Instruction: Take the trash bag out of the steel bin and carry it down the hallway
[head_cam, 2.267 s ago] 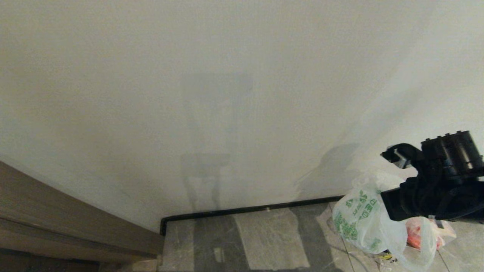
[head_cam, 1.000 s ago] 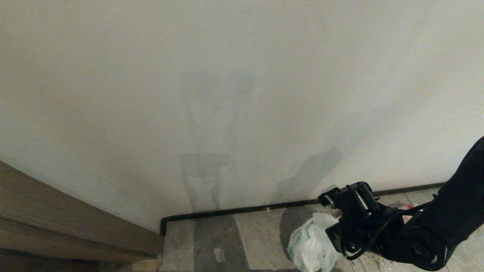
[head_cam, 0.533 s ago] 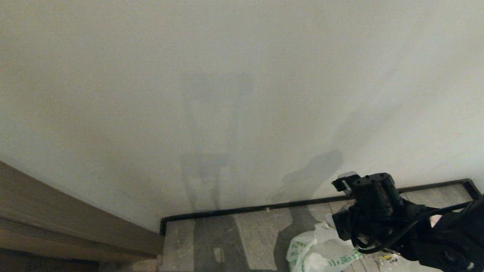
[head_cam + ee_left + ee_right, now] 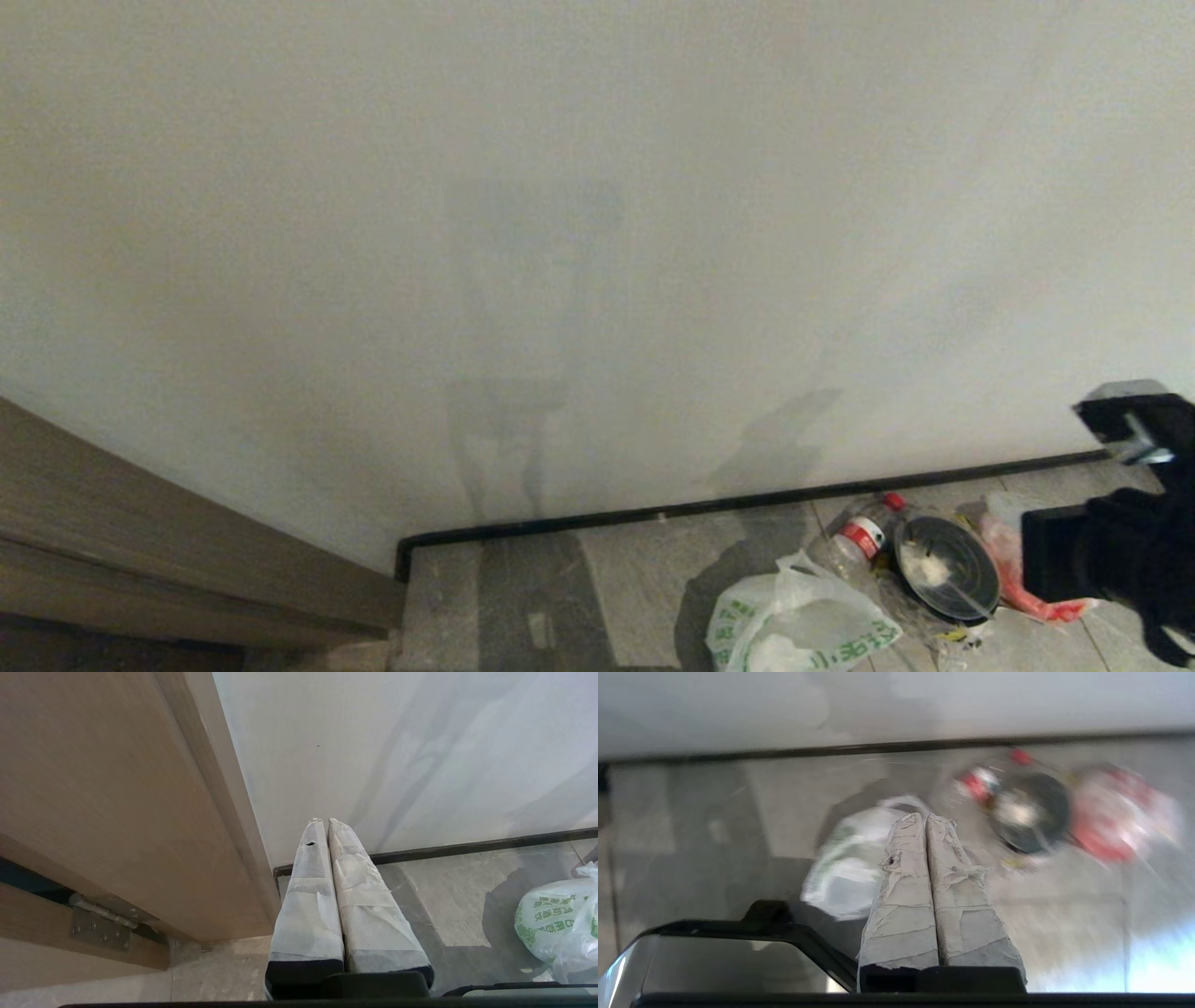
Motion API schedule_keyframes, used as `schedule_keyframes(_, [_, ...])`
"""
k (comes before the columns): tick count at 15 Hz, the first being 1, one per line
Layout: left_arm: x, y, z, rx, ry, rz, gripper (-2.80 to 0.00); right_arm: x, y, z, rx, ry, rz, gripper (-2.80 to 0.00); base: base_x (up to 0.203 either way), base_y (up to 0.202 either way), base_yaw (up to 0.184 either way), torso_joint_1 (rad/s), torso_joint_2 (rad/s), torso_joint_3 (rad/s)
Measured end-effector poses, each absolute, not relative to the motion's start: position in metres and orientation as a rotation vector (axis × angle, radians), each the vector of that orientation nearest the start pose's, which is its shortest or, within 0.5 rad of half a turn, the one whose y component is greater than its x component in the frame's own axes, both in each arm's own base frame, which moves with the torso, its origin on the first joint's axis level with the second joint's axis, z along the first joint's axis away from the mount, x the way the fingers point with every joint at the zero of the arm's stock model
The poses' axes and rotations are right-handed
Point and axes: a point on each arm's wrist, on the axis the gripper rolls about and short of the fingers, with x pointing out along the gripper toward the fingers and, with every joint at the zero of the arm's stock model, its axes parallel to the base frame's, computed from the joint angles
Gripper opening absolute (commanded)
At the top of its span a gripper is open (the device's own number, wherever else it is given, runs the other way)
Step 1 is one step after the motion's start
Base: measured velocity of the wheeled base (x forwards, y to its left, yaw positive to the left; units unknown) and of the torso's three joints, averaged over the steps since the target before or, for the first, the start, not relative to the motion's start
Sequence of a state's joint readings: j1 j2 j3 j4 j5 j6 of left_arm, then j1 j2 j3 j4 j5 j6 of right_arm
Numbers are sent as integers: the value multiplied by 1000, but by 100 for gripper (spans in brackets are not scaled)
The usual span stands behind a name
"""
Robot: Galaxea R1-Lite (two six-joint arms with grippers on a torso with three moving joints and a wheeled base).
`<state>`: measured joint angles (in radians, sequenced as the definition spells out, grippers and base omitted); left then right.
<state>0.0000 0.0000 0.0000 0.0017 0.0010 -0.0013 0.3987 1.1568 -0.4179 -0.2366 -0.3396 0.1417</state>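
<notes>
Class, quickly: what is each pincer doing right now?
Left pincer: closed, holding nothing, near the door frame.
Right pincer: closed, holding nothing; the trash bag lies on the floor.

Indoor hallway corner: white wall [image 4: 597, 233], black baseboard [image 4: 653, 511], marble-look floor tiles [image 4: 616, 597].

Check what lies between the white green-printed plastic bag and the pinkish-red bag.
In the head view, a clear plastic bottle and a round dark lid lie between them.

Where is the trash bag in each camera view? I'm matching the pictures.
Head view: trash bag on the floor, bottom edge, right of centre.
Left wrist view: at the right edge.
Right wrist view: behind the shut fingers, blurred.
Shared landmark: black baseboard.
</notes>
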Motion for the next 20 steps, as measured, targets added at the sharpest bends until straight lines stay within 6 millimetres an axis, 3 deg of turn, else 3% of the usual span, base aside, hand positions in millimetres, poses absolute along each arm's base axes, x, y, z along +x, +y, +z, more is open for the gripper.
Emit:
schedule_keyframes(5, [-23, 0, 75, -1, 2, 1, -280, 60, 3, 167, 41, 420, -54, -280, 0, 0, 0, 0, 0, 0])
schedule_keyframes(8, [-23, 0, 75, -1, 1, 1, -280, 17, -1, 152, 60, 377, -82, -280, 0, 0, 0, 0, 0, 0])
schedule_keyframes(11, [-23, 0, 75, -1, 2, 1, -280, -16, 1, 123, 29, 270, -46, -280, 0, 0, 0, 0, 0, 0])
schedule_keyframes(15, [-23, 0, 75, -1, 2, 2, -280, -28, 0, 85, 8, 155, -21, -280, 0, 0, 0, 0, 0, 0])
schedule_keyframes(20, [-23, 0, 75, -1, 2, 1, -280, -30, -1, 78, 1, 118, -7, -280, 0, 0, 0, 0, 0, 0])
